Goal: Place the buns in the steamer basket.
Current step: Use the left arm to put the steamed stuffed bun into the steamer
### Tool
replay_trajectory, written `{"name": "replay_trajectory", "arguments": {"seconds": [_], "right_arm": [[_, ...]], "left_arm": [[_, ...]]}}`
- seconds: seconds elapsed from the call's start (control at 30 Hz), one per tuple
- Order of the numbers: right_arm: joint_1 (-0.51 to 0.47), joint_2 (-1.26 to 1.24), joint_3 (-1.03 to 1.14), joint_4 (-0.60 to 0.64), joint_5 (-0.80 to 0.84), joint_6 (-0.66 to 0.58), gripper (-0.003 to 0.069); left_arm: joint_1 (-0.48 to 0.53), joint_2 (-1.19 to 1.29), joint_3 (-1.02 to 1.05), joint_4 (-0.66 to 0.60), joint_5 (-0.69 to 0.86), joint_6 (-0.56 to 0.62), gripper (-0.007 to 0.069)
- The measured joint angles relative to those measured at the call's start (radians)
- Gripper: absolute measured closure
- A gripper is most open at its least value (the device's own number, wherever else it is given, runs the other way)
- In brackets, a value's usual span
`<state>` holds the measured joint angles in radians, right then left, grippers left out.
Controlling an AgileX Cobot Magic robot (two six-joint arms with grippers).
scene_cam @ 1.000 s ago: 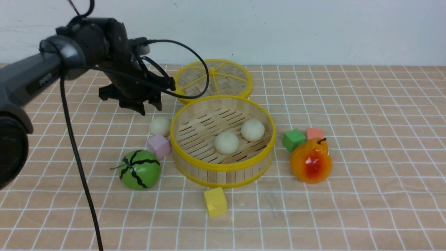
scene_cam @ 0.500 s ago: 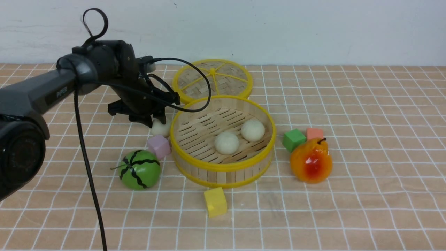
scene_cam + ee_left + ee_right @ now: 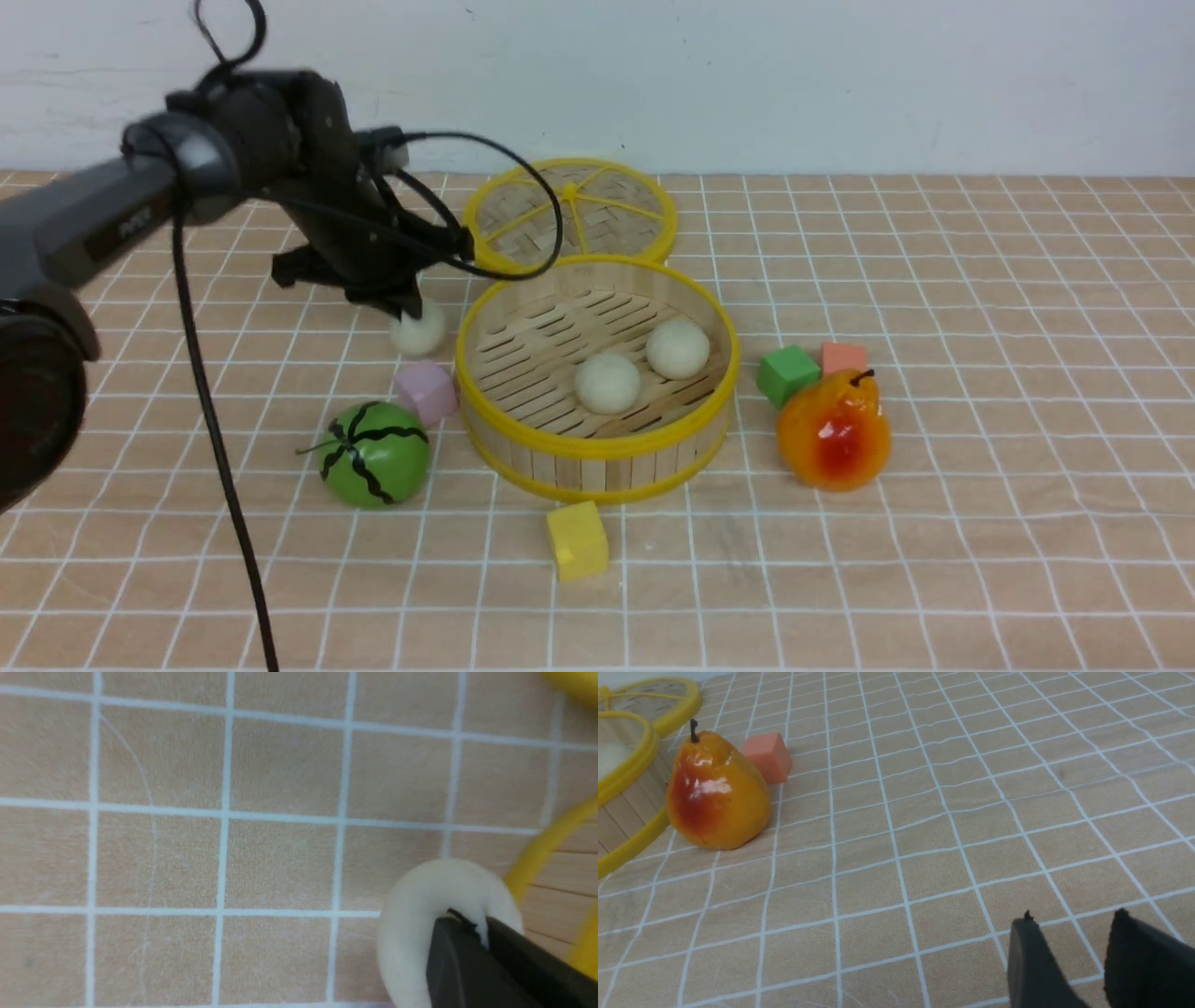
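Note:
The steamer basket (image 3: 597, 457) stands mid-table with two buns (image 3: 607, 383) (image 3: 677, 347) on its slatted floor. Just outside its left rim, a third bun (image 3: 417, 331) hangs under my left gripper (image 3: 406, 308). In the left wrist view the dark fingers are pinched into this bun (image 3: 416, 919), so the left gripper (image 3: 481, 926) is shut on it, close to the basket's yellow rim (image 3: 537, 854). My right gripper (image 3: 1073, 919) is open over bare table, with nothing between its fingers. It does not show in the front view.
The flat woven lid (image 3: 569, 210) lies behind the basket. A pink cube (image 3: 425, 390) and a green watermelon toy (image 3: 375, 455) sit left of it, and a yellow cube (image 3: 577, 539) in front. On the right are a green cube (image 3: 787, 373), a red cube (image 3: 844, 357) and a pear (image 3: 833, 431).
My left gripper came down onto the bun beside the basket and closed on it. The bun now sits slightly higher and further left than before.

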<state>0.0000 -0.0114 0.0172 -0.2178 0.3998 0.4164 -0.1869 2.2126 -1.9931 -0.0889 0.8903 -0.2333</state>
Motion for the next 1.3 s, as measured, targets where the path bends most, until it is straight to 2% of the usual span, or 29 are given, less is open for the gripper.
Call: {"name": "replay_trajectory", "arguments": {"seconds": [0.2,0.27,0.3,0.37,0.43,0.57,0.97,1.2,1.3], "right_arm": [[0.000,0.000,0.000,0.000,0.000,0.000,0.0418],[0.000,0.000,0.000,0.000,0.000,0.000,0.0418],[0.000,0.000,0.000,0.000,0.000,0.000,0.0418],[0.000,0.000,0.000,0.000,0.000,0.000,0.0418],[0.000,0.000,0.000,0.000,0.000,0.000,0.0418],[0.000,0.000,0.000,0.000,0.000,0.000,0.0418],[0.000,0.000,0.000,0.000,0.000,0.000,0.0418],[0.000,0.000,0.000,0.000,0.000,0.000,0.0418],[0.000,0.000,0.000,0.000,0.000,0.000,0.0418]], "left_arm": [[0.000,-0.103,-0.005,-0.039,0.000,0.000,0.0636],[0.000,-0.134,-0.009,-0.141,0.001,0.019,0.0636],[0.000,-0.136,-0.009,-0.141,0.001,0.022,0.0636],[0.000,-0.140,-0.011,-0.299,0.011,0.093,0.0636],[0.000,-0.130,-0.011,-0.394,0.025,0.150,0.0636],[-0.001,-0.083,-0.011,-0.520,0.032,0.227,0.0636],[-0.001,0.079,-0.011,-0.536,0.045,0.233,0.0605],[-0.001,0.084,-0.011,-0.536,0.048,0.233,0.0455],[-0.001,0.081,-0.011,-0.507,0.072,0.233,0.0303]]}}
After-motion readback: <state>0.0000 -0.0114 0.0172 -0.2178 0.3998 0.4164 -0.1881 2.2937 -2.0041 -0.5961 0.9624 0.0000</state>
